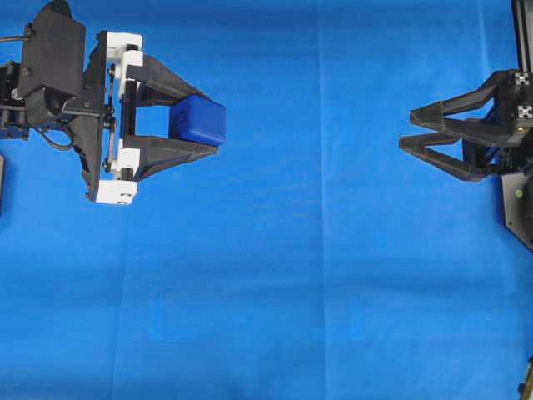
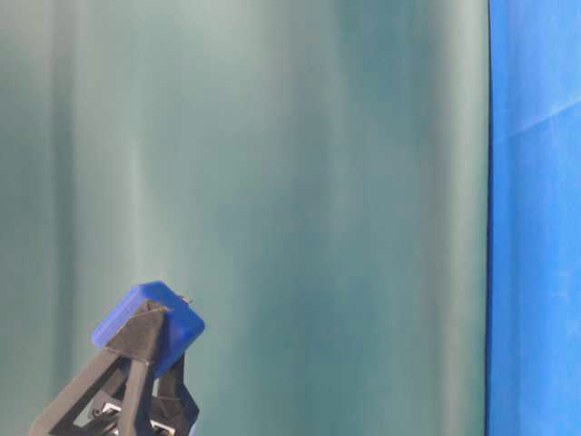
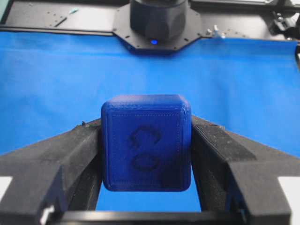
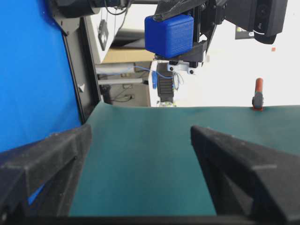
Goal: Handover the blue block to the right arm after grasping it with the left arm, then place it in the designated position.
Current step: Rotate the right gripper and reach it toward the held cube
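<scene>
Pinched only at the tips of the left arm's jaws (image 1: 193,122), the blue block (image 1: 197,120) may slip before the right arm's spread jaws (image 1: 405,129) reach across the tabletop's (image 1: 275,275) middle.

A blue cloth (image 1: 316,275) covers the whole work surface — creased in faint fold lines.

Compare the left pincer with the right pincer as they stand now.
The left pincer is shut on the blue block; the right pincer holds nothing, its jaws spread. The left one carries white brackets; the right one is all black. They face each other from opposite sides of the blue cloth. Both have two long, tapered black fingers.
</scene>
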Robot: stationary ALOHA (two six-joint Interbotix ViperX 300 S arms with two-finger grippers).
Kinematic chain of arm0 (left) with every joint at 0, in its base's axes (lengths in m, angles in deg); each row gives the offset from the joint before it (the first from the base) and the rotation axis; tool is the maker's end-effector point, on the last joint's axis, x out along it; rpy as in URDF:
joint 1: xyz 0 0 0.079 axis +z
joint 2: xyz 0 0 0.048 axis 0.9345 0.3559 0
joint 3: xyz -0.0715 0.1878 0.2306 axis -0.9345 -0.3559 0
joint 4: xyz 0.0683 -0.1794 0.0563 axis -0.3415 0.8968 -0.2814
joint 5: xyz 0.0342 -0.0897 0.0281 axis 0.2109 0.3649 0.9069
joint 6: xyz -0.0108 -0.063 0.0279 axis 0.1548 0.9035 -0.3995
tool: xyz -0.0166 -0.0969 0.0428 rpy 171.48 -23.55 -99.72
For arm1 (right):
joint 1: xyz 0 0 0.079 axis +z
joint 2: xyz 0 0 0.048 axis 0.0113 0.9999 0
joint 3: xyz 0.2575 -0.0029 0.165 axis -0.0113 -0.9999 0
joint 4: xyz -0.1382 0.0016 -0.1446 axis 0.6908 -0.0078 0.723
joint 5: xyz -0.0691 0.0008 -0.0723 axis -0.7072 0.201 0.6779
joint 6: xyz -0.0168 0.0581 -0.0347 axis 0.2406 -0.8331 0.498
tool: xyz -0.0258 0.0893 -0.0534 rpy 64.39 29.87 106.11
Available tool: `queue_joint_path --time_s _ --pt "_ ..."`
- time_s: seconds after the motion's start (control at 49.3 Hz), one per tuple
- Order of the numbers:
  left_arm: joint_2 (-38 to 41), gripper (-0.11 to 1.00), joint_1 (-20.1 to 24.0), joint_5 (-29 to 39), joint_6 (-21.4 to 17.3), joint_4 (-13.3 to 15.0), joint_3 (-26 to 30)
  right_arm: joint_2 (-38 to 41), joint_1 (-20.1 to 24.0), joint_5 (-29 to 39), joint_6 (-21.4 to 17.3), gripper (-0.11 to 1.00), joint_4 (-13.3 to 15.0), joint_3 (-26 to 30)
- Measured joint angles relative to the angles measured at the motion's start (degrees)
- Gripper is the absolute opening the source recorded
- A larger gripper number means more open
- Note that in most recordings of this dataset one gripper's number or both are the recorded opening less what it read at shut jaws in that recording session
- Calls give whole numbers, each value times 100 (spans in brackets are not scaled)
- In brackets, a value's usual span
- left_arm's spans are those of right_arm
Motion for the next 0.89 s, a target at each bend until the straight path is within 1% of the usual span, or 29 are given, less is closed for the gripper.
queue_joint_path --time_s 0.304,0.507,0.689,0.892 --pt "0 46 0 0 0 0 -9 26 0 0 0 96 0 62" --pt "0 46 0 0 0 -9 -9 281 9 -9 9 96 0 281" --pt "9 46 0 0 0 0 -9 896 0 -185 9 96 0 694" --pt "0 46 0 0 0 0 -9 1846 0 -483 9 96 0 1424"
